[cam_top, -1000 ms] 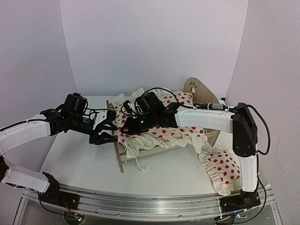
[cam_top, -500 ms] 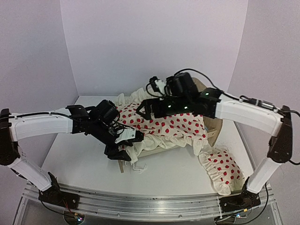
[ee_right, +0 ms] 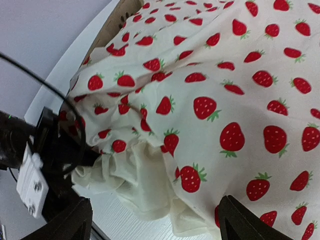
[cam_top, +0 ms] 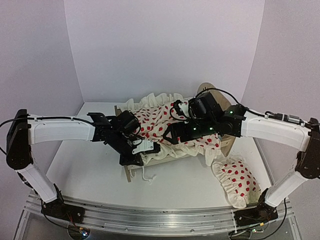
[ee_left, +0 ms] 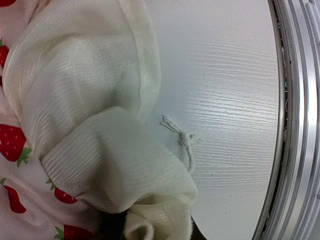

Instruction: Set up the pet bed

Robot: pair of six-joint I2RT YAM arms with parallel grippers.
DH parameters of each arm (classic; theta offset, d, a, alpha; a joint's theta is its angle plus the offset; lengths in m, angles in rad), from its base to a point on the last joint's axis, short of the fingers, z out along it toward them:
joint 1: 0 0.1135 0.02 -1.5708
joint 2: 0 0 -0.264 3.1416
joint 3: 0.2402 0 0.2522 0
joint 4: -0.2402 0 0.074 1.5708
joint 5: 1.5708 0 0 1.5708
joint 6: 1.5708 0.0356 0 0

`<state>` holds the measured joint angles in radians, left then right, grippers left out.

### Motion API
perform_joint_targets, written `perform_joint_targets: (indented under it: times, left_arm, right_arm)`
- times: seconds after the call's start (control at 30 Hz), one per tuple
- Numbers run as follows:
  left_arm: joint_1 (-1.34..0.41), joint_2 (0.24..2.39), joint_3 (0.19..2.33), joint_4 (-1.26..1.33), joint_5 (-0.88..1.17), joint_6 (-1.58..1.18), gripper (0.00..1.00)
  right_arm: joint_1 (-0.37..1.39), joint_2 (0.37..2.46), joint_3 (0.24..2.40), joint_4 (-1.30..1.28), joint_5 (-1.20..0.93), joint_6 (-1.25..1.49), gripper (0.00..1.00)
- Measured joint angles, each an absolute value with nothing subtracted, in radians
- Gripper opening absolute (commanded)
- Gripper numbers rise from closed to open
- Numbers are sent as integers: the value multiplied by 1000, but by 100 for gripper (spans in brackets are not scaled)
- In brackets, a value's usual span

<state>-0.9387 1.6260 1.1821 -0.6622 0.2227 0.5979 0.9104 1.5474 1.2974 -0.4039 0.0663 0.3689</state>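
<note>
The pet bed (cam_top: 165, 159) stands mid-table, its plywood headboard (cam_top: 205, 90) behind my right arm and its footboard (cam_top: 129, 172) at the near left. A cream strawberry-print blanket (cam_top: 155, 117) covers it, so the mattress is hidden. My left gripper (cam_top: 144, 149) sits at the footboard corner, shut on the blanket's cream ruffle (ee_left: 150, 200), which hides its fingers in the left wrist view. My right gripper (cam_top: 175, 135) hovers open just above the blanket (ee_right: 225, 100). In the right wrist view both fingers (ee_right: 75, 220) stand wide apart with nothing between them.
A matching strawberry pillow (cam_top: 235, 180) lies on the table at the right, near the right arm's base. A loose knotted thread (ee_left: 182, 137) lies on the white table beside the ruffle. The metal rail (ee_left: 300, 120) runs along the table's near edge.
My left gripper has closed on the ruffle at the footboard corner. My right arm has risen a little to just over the blanket, jaws wide.
</note>
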Motion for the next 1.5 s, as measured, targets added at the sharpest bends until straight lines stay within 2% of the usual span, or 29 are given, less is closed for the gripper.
perform_joint_targets:
  times: [0.03, 0.17, 0.27, 0.33, 0.4, 0.5, 0.63, 0.73, 0.97, 1.17, 1.4, 1.5]
  left_arm:
    - [-932, 1629, 1190, -663, 220, 591, 1]
    - [-906, 1649, 1233, -697, 203, 541, 0]
    - [-876, 1687, 1291, -752, 231, 552, 0]
    - [-855, 1713, 1337, -801, 264, 560, 0]
    - [-836, 1736, 1386, -856, 281, 579, 0]
    - [-818, 1758, 1442, -914, 294, 605, 0]
    - [-809, 1768, 1491, -954, 302, 612, 0]
    - [-806, 1771, 1511, -972, 311, 609, 0]
    - [-798, 1774, 1542, -995, 344, 600, 0]
    - [-785, 1792, 1580, -1029, 347, 611, 0]
    - [-784, 1800, 1619, -1043, 372, 598, 0]
    - [-776, 1807, 1627, -1043, 381, 601, 0]
  right_arm:
    - [910, 1547, 1292, -404, 42, 367, 84]
    - [919, 1530, 1250, -385, -58, 337, 77]
    - [969, 1465, 1141, -305, -76, 275, 59]
    - [1037, 1401, 1011, -173, -60, 219, 51]
    - [1118, 1362, 841, 42, -44, 146, 50]
    - [1193, 1503, 723, 323, -34, 45, 49]
    - [1198, 1840, 795, 560, 24, -103, 49]
    - [1192, 2001, 866, 705, 89, -208, 49]
    - [1175, 2202, 1073, 886, 167, -314, 48]
    - [1171, 2303, 1169, 945, 194, -344, 47]
    - [1161, 2385, 1218, 960, 257, -370, 30]
    - [1161, 2394, 1225, 963, 285, -381, 13]
